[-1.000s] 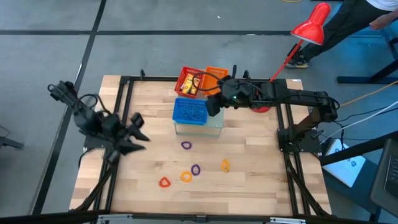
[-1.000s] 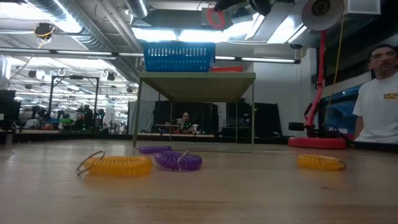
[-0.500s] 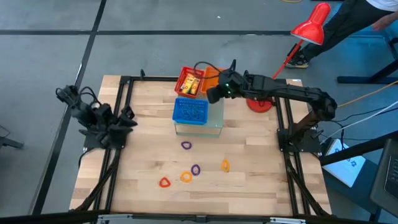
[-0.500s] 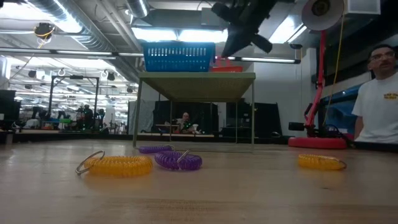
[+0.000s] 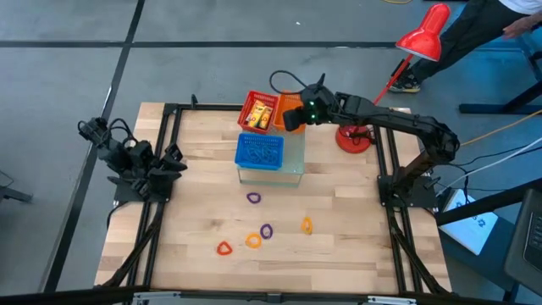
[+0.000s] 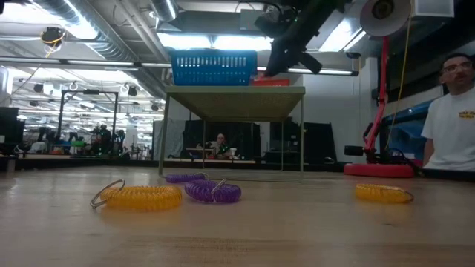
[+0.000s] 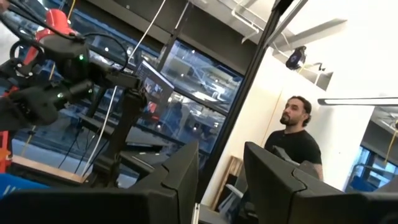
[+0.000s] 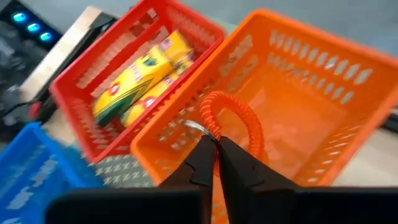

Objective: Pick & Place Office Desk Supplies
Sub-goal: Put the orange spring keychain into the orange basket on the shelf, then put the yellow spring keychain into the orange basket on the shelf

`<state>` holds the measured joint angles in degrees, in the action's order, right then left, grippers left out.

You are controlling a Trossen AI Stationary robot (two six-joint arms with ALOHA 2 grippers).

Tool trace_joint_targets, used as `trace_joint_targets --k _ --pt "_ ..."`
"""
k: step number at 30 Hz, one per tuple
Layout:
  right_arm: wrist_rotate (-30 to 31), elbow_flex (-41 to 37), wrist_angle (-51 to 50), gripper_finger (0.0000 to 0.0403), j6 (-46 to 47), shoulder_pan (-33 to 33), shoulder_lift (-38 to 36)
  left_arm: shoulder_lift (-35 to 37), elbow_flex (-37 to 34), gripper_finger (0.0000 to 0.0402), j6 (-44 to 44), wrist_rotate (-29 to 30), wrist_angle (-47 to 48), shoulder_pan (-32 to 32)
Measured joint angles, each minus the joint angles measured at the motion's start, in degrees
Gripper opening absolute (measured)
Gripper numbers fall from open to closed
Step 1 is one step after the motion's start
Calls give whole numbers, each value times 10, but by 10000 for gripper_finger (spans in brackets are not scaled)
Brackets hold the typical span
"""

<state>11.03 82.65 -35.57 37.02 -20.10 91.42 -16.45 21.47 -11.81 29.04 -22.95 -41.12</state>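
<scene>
The wooden bench (image 5: 339,237) filled the middle of the high view inside a black frame. At its twelve o'clock edge a small raised shelf (image 5: 288,165) carried the blue basket (image 5: 259,151), with the red basket (image 5: 259,111) and the orange basket (image 5: 292,103) just behind it. The red desk lamp (image 5: 423,36) stood at about two o'clock, its base (image 5: 353,139) near the bench's corner.

The right arm reached in from three o'clock, and the right hand (image 8: 214,149) hung over the orange basket (image 8: 298,106), its fingers pressed together on the metal ring of an orange coil loop (image 8: 233,118) that dangled above the basket's mouth (whether the loop touched the basket could not be told). Two yellow blocks (image 8: 143,78) lay in the red basket (image 8: 93,93).

The left arm waited at nine o'clock; the left hand (image 7: 221,180) pointed off the bench with its fingers apart and nothing between them.

On the bare bench lay five loops, well apart from the baskets: a purple loop (image 5: 253,197) near the centre, then toward six o'clock a red loop (image 5: 223,248), an orange loop (image 5: 253,241), a second purple loop (image 5: 267,230) and a further orange loop (image 5: 306,224).
</scene>
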Motion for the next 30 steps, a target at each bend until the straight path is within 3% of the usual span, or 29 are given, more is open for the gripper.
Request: trace_joint_targets --k 2,7,10,15,22,25,30 --pt "-27 0 0 49 0 -4 0 0 0 125 0 0 0 0" --pt "-14 0 0 152 0 -4 0 0 0 125 0 4 0 0" --pt "-24 0 11 188 -4 0 0 0 0 125 0 8 0 0" --pt "-42 1 53 188 -17 47 -15 0 0 125 -7 8 0 0" --pt "-67 26 61 154 -9 172 -47 0 0 125 -10 3 5 0" --pt "-76 27 -4 156 57 242 -42 0 0 125 -14 3 6 0" --pt "-29 26 -186 182 185 347 -2 0 0 125 -24 3 6 0"
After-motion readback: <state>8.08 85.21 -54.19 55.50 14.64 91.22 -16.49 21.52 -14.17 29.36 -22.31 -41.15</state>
